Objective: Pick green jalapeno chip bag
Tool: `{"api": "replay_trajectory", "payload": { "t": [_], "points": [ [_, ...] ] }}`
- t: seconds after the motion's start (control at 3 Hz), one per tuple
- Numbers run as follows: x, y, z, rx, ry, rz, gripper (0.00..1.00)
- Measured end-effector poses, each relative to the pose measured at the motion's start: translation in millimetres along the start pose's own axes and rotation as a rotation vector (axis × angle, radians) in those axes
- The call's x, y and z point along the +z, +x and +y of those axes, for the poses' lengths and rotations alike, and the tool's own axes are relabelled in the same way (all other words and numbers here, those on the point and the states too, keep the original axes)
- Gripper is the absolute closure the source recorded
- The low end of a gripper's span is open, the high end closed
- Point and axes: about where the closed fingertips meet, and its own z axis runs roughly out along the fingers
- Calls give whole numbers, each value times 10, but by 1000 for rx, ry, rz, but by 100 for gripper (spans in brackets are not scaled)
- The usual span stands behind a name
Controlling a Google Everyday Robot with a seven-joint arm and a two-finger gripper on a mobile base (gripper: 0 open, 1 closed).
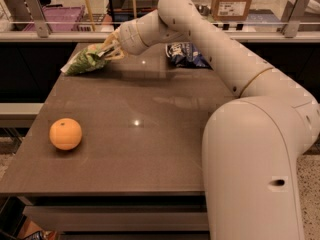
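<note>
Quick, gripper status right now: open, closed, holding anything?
Gripper: closed on the right end of the green jalapeno chip bag, at the far left corner of the table.

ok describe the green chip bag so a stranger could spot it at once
On the brown table top, look to the far left corner, where the end effector meets a crumpled light-green foil chip bag. Unlike the dark blue foil bag to its right or the round orange fruit in front, it is green with white edges.
</note>
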Motion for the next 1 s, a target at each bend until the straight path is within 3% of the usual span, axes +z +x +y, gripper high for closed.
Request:
{"api": "replay_trajectory", "payload": {
  "t": [0.33,1.0],
  "points": [
    [1,0,0,0,0,0,100],
    [-343,16,-102,-88,46,-15,100]
  ]
}}
